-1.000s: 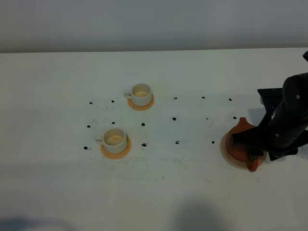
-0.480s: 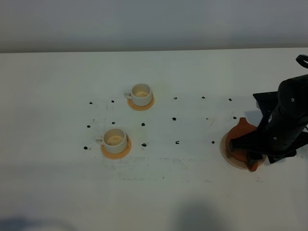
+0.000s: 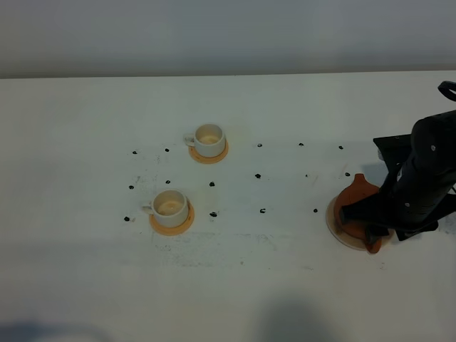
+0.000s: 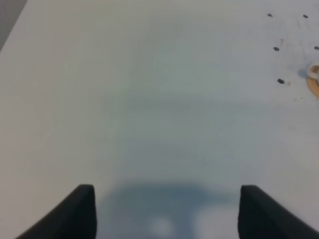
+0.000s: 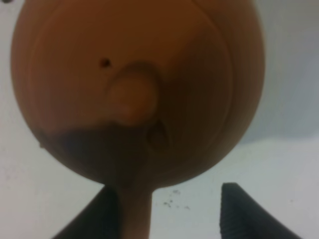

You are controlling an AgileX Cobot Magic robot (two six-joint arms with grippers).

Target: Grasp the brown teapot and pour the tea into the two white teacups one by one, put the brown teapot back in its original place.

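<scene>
The brown teapot (image 3: 355, 194) sits on its pale beige round coaster (image 3: 333, 226) at the right of the table, lid on, so the tea is hidden. My right gripper (image 3: 365, 221) hangs low over it, open. In the right wrist view the teapot (image 5: 134, 84) fills the frame and its handle (image 5: 134, 211) runs down between the two fingers of the right gripper (image 5: 169, 214), close to one finger and clear of the other. The two white teacups (image 3: 209, 140) (image 3: 169, 206) stand on orange coasters at centre left, apart from both arms. My left gripper (image 4: 169, 211) is open over bare table.
Small black marks (image 3: 258, 175) dot the white table between the cups and the teapot. An orange coaster edge (image 4: 314, 83) shows at the side of the left wrist view. The table's far edge meets a grey wall (image 3: 228, 35).
My right arm has shifted slightly left and toward the near side over the teapot. The teapot and cups have not moved.
</scene>
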